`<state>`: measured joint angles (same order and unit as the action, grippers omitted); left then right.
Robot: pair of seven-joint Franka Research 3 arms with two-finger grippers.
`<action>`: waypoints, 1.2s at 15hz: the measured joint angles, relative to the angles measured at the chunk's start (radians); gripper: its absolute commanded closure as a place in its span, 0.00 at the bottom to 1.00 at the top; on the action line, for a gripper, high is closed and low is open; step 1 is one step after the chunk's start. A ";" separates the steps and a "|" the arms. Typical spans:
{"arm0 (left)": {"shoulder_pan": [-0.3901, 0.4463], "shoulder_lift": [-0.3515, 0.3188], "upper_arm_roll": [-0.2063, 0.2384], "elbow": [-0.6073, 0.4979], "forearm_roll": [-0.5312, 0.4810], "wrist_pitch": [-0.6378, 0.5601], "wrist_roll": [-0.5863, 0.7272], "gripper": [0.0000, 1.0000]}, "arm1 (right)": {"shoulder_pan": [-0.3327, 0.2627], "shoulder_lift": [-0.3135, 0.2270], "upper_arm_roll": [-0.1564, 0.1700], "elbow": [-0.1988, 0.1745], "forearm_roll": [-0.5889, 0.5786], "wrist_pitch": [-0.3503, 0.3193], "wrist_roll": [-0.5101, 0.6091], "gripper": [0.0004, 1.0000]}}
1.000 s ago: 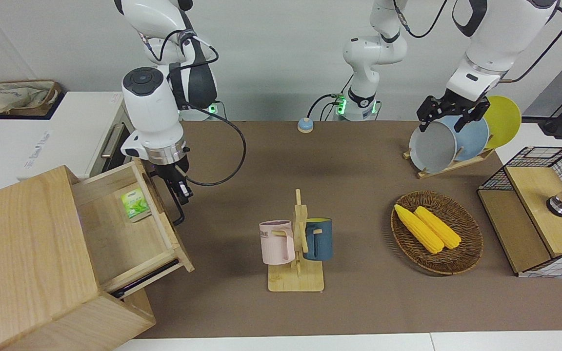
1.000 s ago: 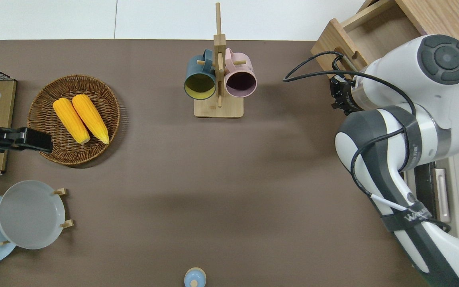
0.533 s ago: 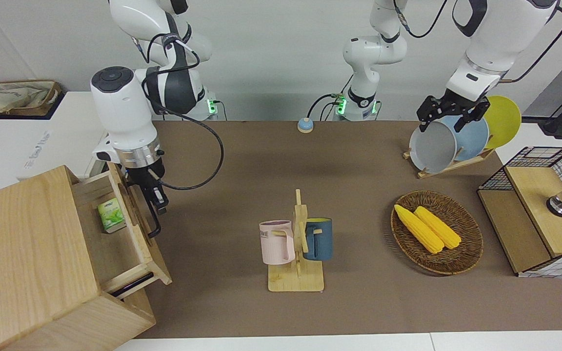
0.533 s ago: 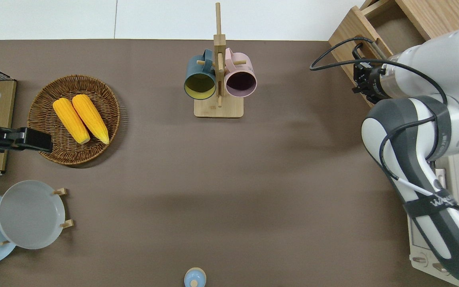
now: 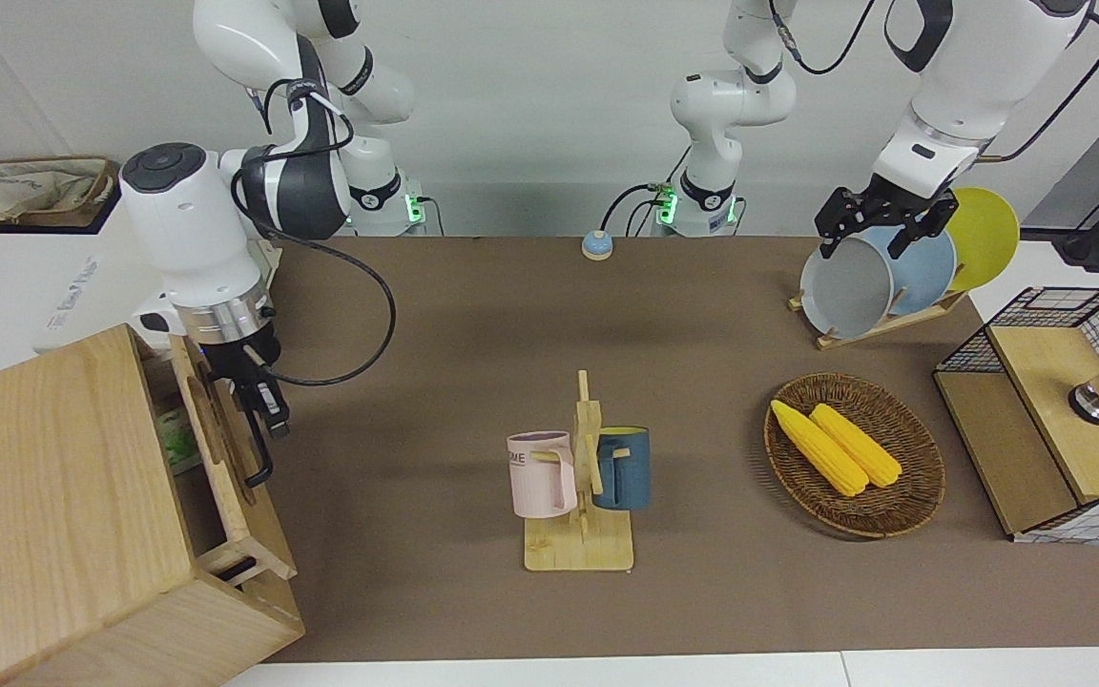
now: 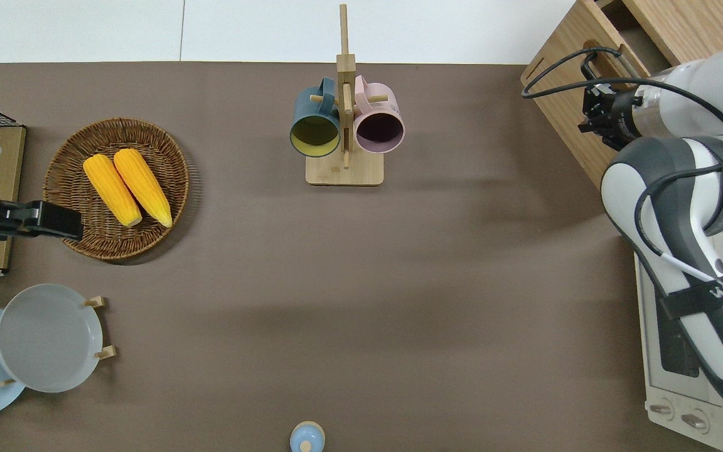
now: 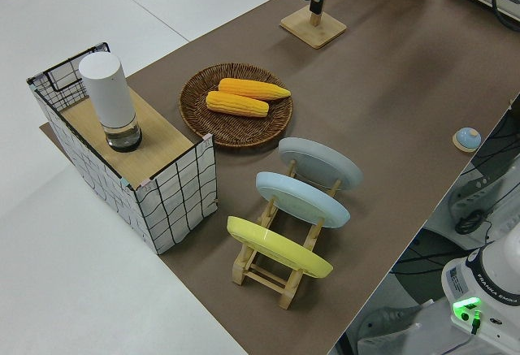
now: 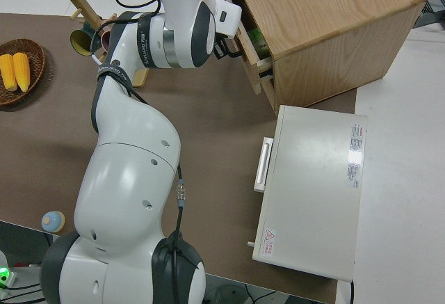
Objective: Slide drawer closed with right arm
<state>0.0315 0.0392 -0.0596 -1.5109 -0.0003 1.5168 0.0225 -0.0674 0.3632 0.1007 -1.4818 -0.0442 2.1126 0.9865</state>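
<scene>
At the left of the front view, the right gripper (image 5: 263,412) touches the drawer (image 5: 225,458) handle (image 5: 259,448); its grasp is unclear. A mug rack (image 5: 583,487) stands mid-frame, well apart. The left arm is parked.

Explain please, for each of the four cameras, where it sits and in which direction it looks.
Front: across the table, facing both arms; right gripper at the drawer, left arm parked.
Overhead: straight down; the right arm enters from the right, reaching to the drawer.
Left side: raised at the left arm's end, looking along the table over the plate rack and corn basket; only the left arm's base and gripper show.
Right side: above the right arm, over the toaster oven.
Shared: front and overhead both show the mug stand.
</scene>
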 measured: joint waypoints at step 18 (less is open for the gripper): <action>0.000 0.000 0.000 0.000 0.000 0.000 0.000 0.01 | -0.069 0.024 0.023 0.037 0.040 0.007 -0.152 1.00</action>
<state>0.0315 0.0392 -0.0596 -1.5109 -0.0003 1.5168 0.0225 -0.1363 0.3872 0.1234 -1.4450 -0.0039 2.1196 0.8347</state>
